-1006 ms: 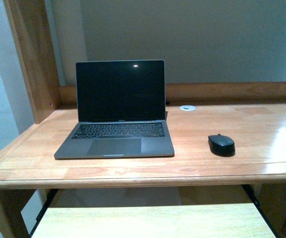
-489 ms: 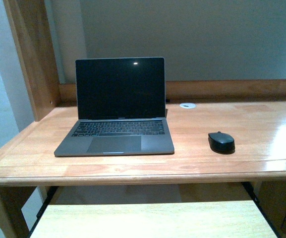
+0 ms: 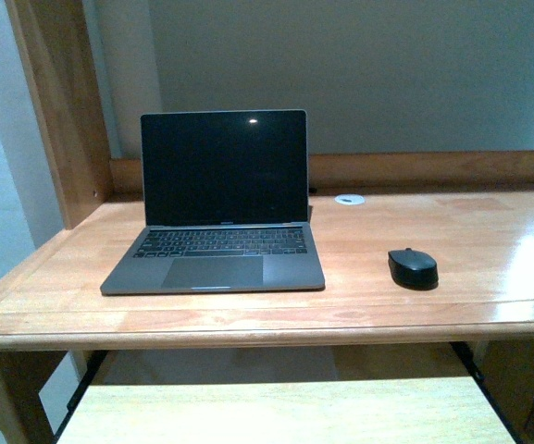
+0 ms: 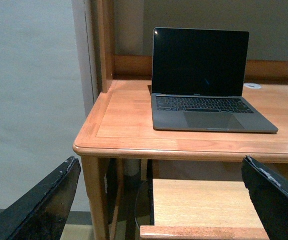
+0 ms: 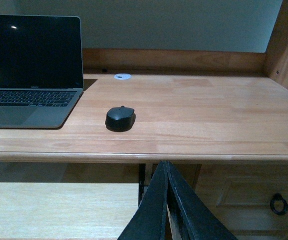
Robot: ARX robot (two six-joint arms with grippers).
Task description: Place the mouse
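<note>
The small matte black oval mouse (image 3: pixel 413 268) sits on the shiny wooden desk (image 3: pixel 452 231), to the right of the open grey laptop with its dark screen (image 3: pixel 222 203), and well apart from it; nothing touches the mouse; I am not holding it.

My right end effector (image 5: pixel 167 205) is low, in front of the desk edge and below the top; its two black fingers (image 5: pixel 151 215) are pressed together, with nothing between them; from it the mouse (image 5: pixel 120 118) lies ahead, higher up, and a bit toward the laptop side; I think this arm is the nearer one, so it should do the reaching.

My left end effector (image 4: pixel 158 200) is low too, on the laptop side; its two black fingers (image 4: pixel 39 205) stand wide apart and hold nothing; in its view I see only a dark speck at the far edge of the desk, and I cannot tell if that is the mouse.

The long way of the mouse runs from the front of the desk toward the back; I think I should grip it across its sides.

A small white round disc (image 3: pixel 349 199) lies near the back rail; below the desk top a pale wooden pull-out shelf (image 3: pixel 285 412) sticks out; I see nothing lying on it; there is a drawer with a dark ring handle (image 5: pixel 278 204) low on the right, and it looks closed.
</note>
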